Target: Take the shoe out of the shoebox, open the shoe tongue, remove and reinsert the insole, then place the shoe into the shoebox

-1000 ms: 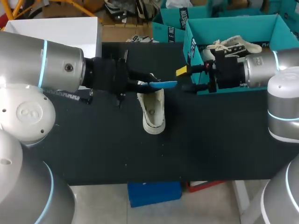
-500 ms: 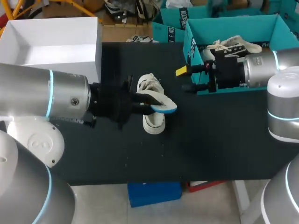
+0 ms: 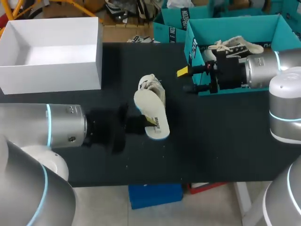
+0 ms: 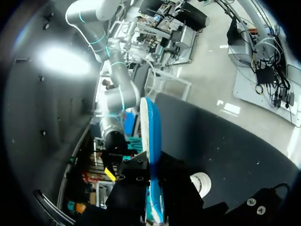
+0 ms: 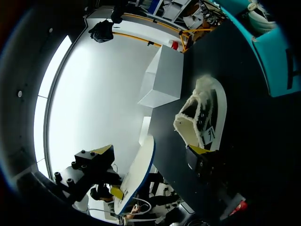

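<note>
The teal shoebox (image 3: 235, 24) stands at 2 o'clock on the desk (image 3: 225, 136), with a second shoe (image 3: 235, 47), white and laced, lying inside it. An open-topped white box (image 3: 51, 77) sits at 10 o'clock. Near the desk's middle lies the shoe (image 3: 151, 84), its opening toward 6 o'clock. The left arm (image 3: 47, 132) comes in from 8 o'clock. The left jaws are closed on the insole (image 3: 151, 115), white with a blue rim, which they hold above the shoe's heel end. The right arm (image 3: 263, 68) lies across the shoebox's front wall. The right jaws are spread wide with nothing between them, at 3 o'clock from the shoe.
</note>
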### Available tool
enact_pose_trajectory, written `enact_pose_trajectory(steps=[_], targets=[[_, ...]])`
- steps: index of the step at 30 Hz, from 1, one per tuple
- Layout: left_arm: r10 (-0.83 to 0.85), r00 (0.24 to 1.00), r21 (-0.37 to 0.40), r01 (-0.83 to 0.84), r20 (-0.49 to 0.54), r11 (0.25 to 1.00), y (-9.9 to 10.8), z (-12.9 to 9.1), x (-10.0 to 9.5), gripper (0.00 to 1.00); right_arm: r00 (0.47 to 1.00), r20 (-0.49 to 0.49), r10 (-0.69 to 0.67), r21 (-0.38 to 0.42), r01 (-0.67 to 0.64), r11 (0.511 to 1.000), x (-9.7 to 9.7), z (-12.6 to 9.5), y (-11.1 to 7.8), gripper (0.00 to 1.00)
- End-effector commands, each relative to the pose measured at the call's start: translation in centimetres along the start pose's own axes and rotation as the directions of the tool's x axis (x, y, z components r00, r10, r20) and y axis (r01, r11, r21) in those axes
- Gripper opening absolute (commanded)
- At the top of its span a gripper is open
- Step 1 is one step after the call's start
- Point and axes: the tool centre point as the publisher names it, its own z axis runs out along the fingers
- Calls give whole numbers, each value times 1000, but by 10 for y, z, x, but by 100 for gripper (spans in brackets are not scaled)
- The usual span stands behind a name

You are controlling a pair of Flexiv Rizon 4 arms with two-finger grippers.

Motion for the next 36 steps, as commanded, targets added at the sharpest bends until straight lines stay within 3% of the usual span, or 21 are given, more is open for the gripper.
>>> enact_pose_trajectory(steps=[1,9,20,36], targets=[[42,982,-49,-33,186,998,0,5,15,0,1000,0,0,-3,0,1000,-1,1,0,100],[130,974,-143,-103,188,984,18,12,33,0,1000,0,0,-3,0,1000,-1,1,0,100],[126,974,-146,-99,191,984,51,21,57,0,1000,0,0,-3,0,1000,-1,1,0,100],[165,966,-151,-136,200,979,72,35,34,0,1000,0,0,-3,0,1000,-1,1,0,100]])
